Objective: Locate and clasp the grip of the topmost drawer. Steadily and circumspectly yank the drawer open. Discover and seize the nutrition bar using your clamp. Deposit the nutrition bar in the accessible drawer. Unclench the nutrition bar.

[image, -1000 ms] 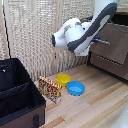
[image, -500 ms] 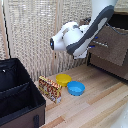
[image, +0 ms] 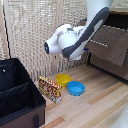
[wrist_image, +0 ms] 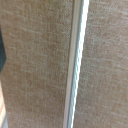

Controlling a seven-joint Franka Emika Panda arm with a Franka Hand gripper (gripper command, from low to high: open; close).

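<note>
Reaching across the scene, the bulky white arm hid most of its own clamp in the exterior view, but the clamp was released. The wrist view showed mostly woven brown drawer front and a pale vertical strip. The topmost drawer stood just beyond the arm's end, toward the exterior view's right. The nutrition bar leaned well below the arm, beside a yellow bowl and a blue bowl.

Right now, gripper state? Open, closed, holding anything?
Gripper: open, holding nothing, though the white arm hides most of it in the exterior view, and the wrist view shows no fingers.
</note>
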